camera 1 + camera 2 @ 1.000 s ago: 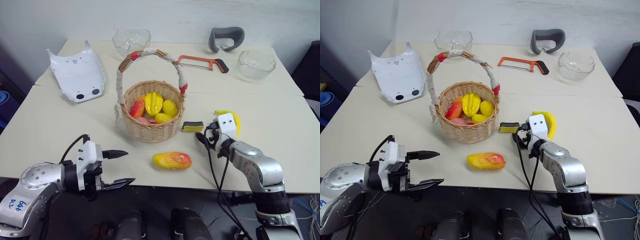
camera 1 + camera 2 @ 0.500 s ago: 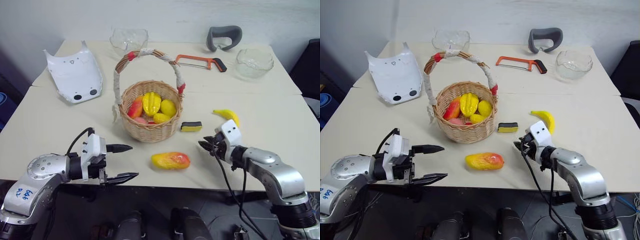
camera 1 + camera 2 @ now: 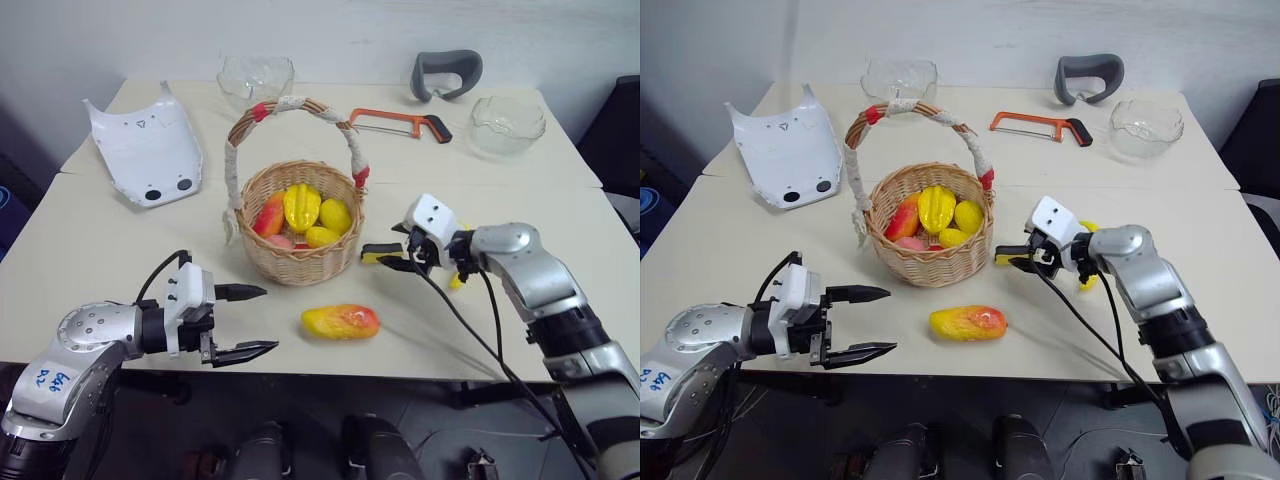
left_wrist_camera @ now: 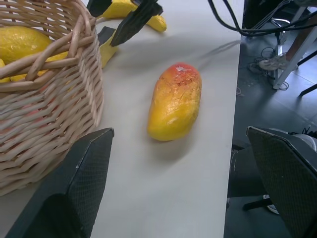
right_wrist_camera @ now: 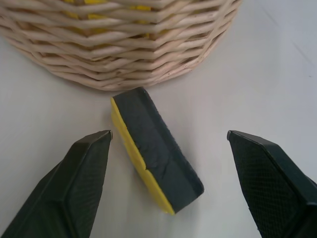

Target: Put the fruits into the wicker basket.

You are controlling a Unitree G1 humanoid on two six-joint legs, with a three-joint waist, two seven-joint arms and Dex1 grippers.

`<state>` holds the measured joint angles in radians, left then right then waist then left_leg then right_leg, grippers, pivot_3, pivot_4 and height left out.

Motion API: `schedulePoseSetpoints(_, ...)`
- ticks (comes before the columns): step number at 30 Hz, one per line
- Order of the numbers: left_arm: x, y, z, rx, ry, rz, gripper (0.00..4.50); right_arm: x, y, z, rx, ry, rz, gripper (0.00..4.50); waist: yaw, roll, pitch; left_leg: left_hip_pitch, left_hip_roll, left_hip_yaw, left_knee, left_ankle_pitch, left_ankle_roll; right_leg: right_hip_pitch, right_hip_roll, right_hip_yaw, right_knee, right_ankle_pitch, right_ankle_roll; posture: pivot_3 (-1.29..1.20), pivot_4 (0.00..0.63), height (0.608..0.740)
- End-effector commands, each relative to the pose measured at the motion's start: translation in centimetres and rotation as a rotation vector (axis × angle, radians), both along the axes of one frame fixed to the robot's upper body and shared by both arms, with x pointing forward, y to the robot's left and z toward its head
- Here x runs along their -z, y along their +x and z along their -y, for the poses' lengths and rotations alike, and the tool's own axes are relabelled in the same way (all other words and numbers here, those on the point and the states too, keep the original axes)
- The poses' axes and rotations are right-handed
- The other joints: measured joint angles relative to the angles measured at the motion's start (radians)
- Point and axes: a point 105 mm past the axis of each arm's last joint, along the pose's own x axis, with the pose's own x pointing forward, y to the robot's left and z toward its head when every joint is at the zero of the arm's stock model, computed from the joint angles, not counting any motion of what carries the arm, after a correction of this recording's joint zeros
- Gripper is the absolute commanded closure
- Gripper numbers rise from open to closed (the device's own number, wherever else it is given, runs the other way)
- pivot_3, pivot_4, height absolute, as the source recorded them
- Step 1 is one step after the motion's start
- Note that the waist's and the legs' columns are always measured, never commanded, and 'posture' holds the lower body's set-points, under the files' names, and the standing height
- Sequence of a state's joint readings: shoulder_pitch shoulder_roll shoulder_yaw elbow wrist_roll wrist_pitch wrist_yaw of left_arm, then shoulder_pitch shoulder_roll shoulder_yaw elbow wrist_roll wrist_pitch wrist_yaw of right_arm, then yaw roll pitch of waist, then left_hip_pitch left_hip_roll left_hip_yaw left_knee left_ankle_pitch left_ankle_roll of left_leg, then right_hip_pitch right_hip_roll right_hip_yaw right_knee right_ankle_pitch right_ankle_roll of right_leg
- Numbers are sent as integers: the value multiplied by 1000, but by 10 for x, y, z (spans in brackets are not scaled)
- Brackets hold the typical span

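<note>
Wicker basket: sits mid-worktop, the wicker basket point(image 3: 302, 232) with its tall white-wrapped handle arched over it.
In the basket: already loaded — a ribbed yellow fruit point(image 3: 303, 207) standing in the middle, a red-orange piece to its left, smooth yellow pieces to its right and front, something pink low down.
Mango: and here's one left out! The mango point(image 3: 341, 321) lies on its side on the bare worktop, just in front of the basket, apart from it.
Banana: the banana point(image 3: 1089, 262) is out too, to the basket's right, mostly hidden behind the right forearm.
Sponge: a yellow-and-black sponge block point(image 5: 154, 150) lies just beside the basket wall — no fruit, that one.
Right end effector: the right end effector point(image 3: 392, 256) hovers over the sponge, fingers spread wide either side of it, holding nothing.
Left end effector: the left end effector point(image 3: 250, 320) hangs off the near worktop edge, jaws wide and empty, aimed toward the mango, which is well apart from it.
Score: most fruit home, I'd say; two to go, mango and banana.
Watch for: the right jaws bracket the sponge, not the banana — wrong target if they close.
Beyond: two glass bowls point(image 3: 510, 123), a hacksaw point(image 3: 404, 123), a white shell panel point(image 3: 147, 148) further back.
</note>
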<state>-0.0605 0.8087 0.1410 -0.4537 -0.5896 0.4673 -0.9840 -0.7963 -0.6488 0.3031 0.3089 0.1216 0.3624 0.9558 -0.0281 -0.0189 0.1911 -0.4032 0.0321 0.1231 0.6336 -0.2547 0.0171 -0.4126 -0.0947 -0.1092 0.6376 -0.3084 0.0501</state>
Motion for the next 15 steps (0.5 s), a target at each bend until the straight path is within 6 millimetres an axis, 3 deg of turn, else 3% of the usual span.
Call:
schedulePoseSetpoints(1,-6,0,-4,-7,3,21,0,1,7,-6,-54,-24,-12,704,-1,0,0,0,0,0,0,0,0,0,0,0,0,0,0,0,150,740)
schedulePoseSetpoints(2,-6,0,-4,-8,1,20,0,3,8,-9,-73,-31,-21,704,-2,0,0,0,0,0,0,0,0,0,0,0,0,0,0,0,150,740)
schedulePoseSetpoints(5,-8,-1,-4,0,-13,22,0,6,8,-13,-109,-31,-45,1273,-1,0,0,0,0,0,0,0,-1,0,0,0,1,0,0,0,150,740)
schedulePoseSetpoints(9,-10,-4,1,46,-20,7,0,-1,2,-11,-125,26,-60,2609,0,0,0,0,0,0,0,0,-1,0,-1,0,1,0,0,0,150,740)
schedulePoseSetpoints(12,-13,-4,5,65,-25,9,0,-21,-8,-12,-123,174,-70,3675,2,0,0,0,0,-1,1,0,-1,0,-1,0,2,0,0,0,150,740)
schedulePoseSetpoints(15,-19,-2,9,65,-57,17,0,-44,-36,1,-130,253,-22,3675,7,0,0,-1,0,-2,0,0,-1,0,-1,-1,2,0,0,0,150,740)
